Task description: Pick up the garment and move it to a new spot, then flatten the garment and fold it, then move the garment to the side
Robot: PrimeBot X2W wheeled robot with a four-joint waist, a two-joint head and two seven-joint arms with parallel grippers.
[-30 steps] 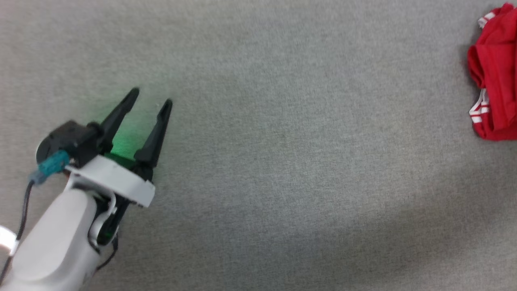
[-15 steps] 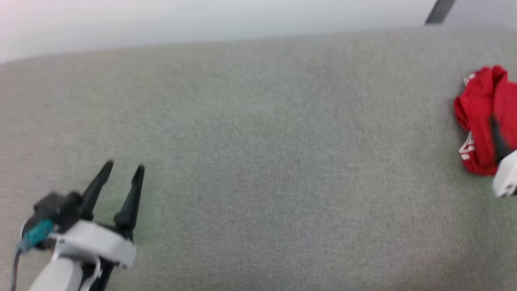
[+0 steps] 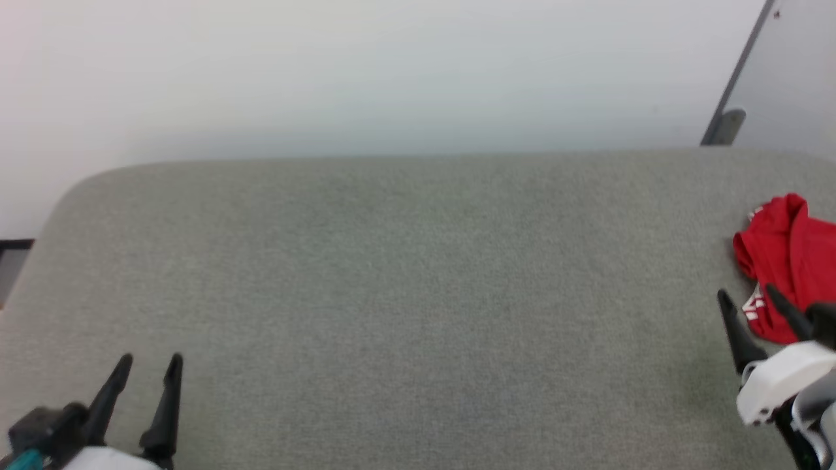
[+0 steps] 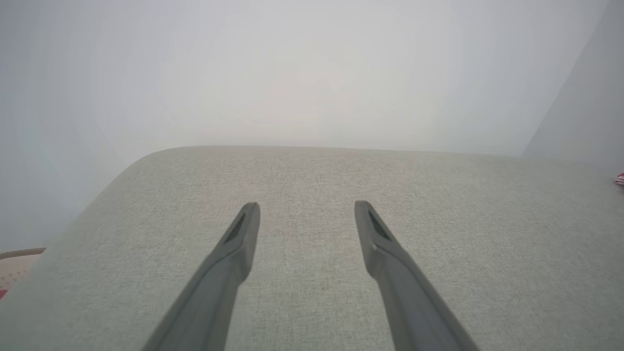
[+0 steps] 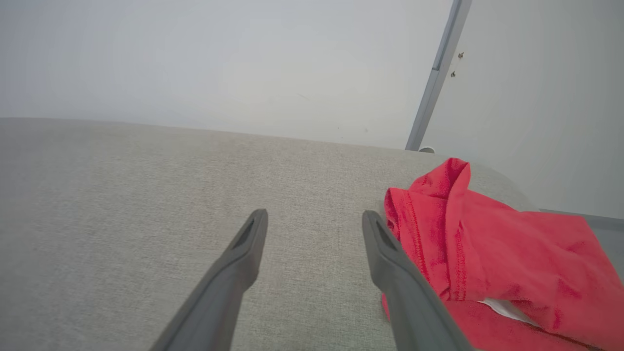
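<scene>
At far right of the desk, near its back edge, the garment lies in a crumpled heap: red cloth, with a bit of red-and-white striped trim showing at its lower left in the head view. Desk top is grey woven fabric with rounded corners; a pale wall stands behind, and a grey metal post leans at upper right.

Right gripper: jaws wide, nothing between them but desk. It sits just beside the garment's near-left edge. In the right wrist view the right gripper has one finger lying along the garment at its hem; contact cannot be told. Red stitching is visible on the folds, and a small white patch shows low in the heap.

Left gripper: at the near-left part of the desk, well apart from the garment, jaws wide and empty. The left wrist view shows the left gripper above bare fabric, with a sliver of the garment at the view's right edge.
</scene>
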